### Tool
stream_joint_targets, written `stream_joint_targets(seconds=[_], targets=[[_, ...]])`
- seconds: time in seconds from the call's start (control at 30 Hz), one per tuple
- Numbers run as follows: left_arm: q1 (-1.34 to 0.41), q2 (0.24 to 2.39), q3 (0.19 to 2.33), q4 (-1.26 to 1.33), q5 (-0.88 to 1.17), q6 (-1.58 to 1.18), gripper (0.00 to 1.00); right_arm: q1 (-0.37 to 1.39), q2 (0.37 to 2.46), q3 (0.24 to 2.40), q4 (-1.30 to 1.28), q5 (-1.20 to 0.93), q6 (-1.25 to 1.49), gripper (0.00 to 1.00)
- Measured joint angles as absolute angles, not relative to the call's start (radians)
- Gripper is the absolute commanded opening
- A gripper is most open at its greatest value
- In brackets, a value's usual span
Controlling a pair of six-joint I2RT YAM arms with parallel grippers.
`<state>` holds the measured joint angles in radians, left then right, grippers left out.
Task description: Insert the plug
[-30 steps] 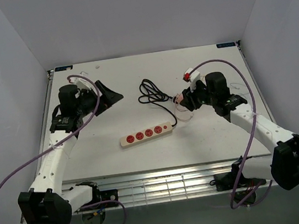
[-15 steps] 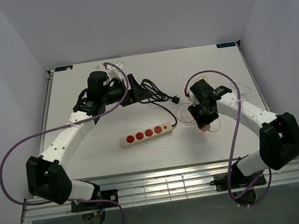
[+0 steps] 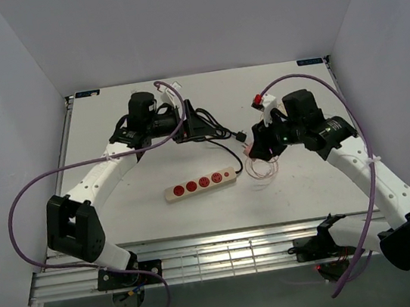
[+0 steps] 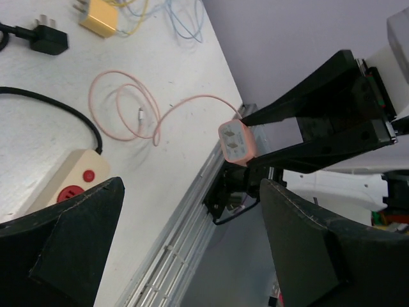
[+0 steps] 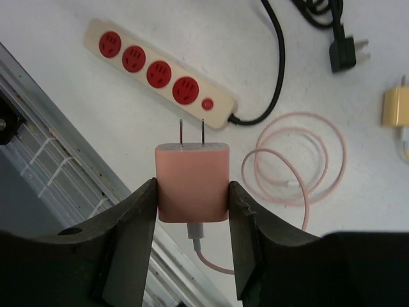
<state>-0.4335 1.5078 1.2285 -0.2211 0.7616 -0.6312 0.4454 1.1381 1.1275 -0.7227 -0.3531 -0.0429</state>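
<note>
Plug: pink USB charger with two flat prongs exposed, held in the air over the table, just right of the power strip's switch end.
Right gripper: clenched on the charger body from both sides; pink cable trailed down into a coil on the table.
Power strip: cream, four red sockets, lying flat at table centre, its black cord running to the far side.
Left gripper: released, holding nothing, above the black cord coil.
Step in hand: transport and alignment; prongs not yet at any socket.
Next move: judged to be the open left gripper coming over to take hold of the charger in the right gripper.
Hard to make out: socket slot layout; a yellow adapter was cut off at the right-wrist frame edge.
</note>
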Motion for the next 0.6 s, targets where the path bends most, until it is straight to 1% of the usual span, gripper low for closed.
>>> stream_joint_targets(seconds=[0.13, 0.3, 0.4, 0.6], targets=[[-0.451, 1.520, 1.229, -0.163, 0.879, -0.669, 0.98, 0.445, 1.130, 1.121, -0.579, -0.433, -0.126, 0.23], [-0.472, 1.525, 1.246, -0.111, 0.962, -0.712, 0.98, 0.445, 1.117, 1.071, -0.418, -0.521, -0.242, 0.23], [-0.492, 1.559, 1.274, -0.093, 0.983, -0.733, 0.98, 0.445, 1.109, 1.069, -0.384, -0.545, -0.307, 0.24], [-0.558, 1.695, 1.354, -0.099, 0.983, -0.766, 0.98, 0.445, 1.106, 1.069, -0.377, -0.566, -0.406, 0.24]])
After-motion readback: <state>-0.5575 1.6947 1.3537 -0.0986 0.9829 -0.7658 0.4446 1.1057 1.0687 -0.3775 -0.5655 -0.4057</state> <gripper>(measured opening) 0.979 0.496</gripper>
